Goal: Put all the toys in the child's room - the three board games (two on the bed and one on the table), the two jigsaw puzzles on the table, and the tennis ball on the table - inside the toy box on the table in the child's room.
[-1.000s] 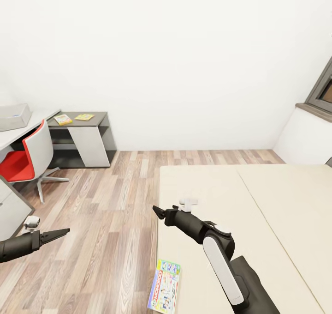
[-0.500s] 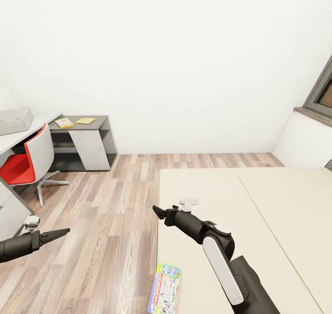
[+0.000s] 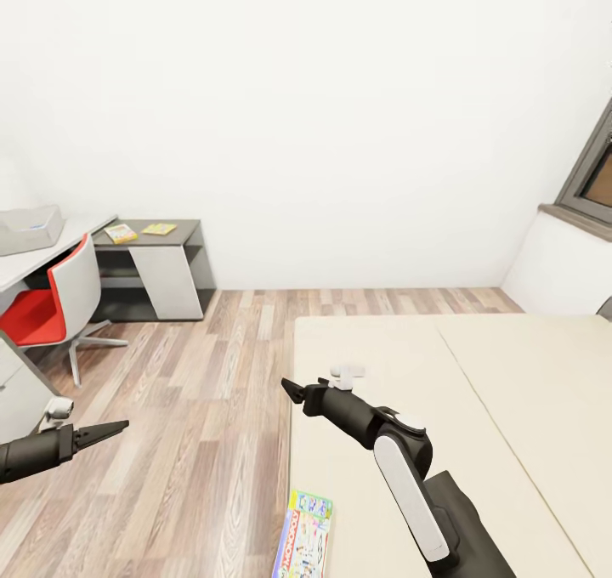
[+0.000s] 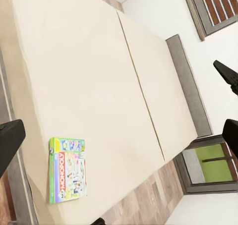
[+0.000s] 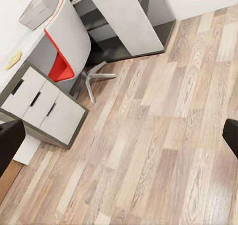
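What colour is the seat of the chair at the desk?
Red, with a white back shell; the chair shows best in the right wrist view.

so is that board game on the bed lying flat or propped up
Lying flat, cover up: the board game rests on the bed near its edge.

Premises: a bedroom in a home, furnished for a child, rendered in simulation. Supporting observations follow. A large low bed with a beige mattress (image 3: 476,408) and dark grey frame occupies one side of the room. A long pale grey-white tabletop joined to a lower dark grey section with a white panel (image 3: 157,265) stands against the plain white wall. A red-and-white swivel chair on a star base (image 3: 53,303) is drawn up to it, beside a white drawer unit with dark handles (image 5: 44,108). A colourful green-edged board game box (image 4: 68,169) lies on the mattress. Flooring is wood-effect planks (image 3: 195,408). A dark-framed window (image 3: 592,166) sits above a grey-brown ledge.
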### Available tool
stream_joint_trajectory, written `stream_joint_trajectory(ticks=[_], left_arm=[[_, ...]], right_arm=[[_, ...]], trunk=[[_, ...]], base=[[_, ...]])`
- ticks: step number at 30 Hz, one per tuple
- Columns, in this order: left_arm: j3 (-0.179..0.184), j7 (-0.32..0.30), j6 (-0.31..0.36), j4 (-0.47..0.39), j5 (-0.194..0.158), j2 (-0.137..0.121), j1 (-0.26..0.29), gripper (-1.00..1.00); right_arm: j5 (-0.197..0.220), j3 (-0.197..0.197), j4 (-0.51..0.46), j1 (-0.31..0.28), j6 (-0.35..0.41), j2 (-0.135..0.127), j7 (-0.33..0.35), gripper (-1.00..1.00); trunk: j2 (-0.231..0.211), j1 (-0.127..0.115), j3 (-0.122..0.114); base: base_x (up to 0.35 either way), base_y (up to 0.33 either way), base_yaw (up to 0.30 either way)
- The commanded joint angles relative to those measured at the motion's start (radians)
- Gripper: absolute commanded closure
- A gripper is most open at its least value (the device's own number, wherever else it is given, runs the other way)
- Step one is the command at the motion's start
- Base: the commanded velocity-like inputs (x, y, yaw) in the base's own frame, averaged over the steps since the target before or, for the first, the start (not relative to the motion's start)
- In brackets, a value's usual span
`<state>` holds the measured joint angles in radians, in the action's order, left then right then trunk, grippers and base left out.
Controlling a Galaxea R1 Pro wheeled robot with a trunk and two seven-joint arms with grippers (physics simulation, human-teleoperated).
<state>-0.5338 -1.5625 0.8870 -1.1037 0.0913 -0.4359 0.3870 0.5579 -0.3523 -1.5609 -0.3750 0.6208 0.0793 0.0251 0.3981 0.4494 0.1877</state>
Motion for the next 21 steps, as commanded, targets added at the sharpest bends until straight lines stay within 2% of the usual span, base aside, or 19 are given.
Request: stream_joint_trajectory(ticks=[1, 21], left_arm=[[-0.002, -0.008, 0.01, -0.001, 0.009, 0.0, 0.001, -1.0], [-0.002, -0.008, 0.01, -0.001, 0.009, -0.004, 0.001, -1.0]], right_arm=[[-0.001, 0.001, -0.001, -0.001, 0.005, 0.0, 0.003, -1.0], [-0.001, 0.001, -0.001, -0.001, 0.005, 0.0, 0.003, -1.0]], trunk=[[0.002, 0.001, 0.0], [0.002, 0.001, -0.033]], base=[[0.0, 0.0, 0.0], [0.0, 0.0, 0.0]])
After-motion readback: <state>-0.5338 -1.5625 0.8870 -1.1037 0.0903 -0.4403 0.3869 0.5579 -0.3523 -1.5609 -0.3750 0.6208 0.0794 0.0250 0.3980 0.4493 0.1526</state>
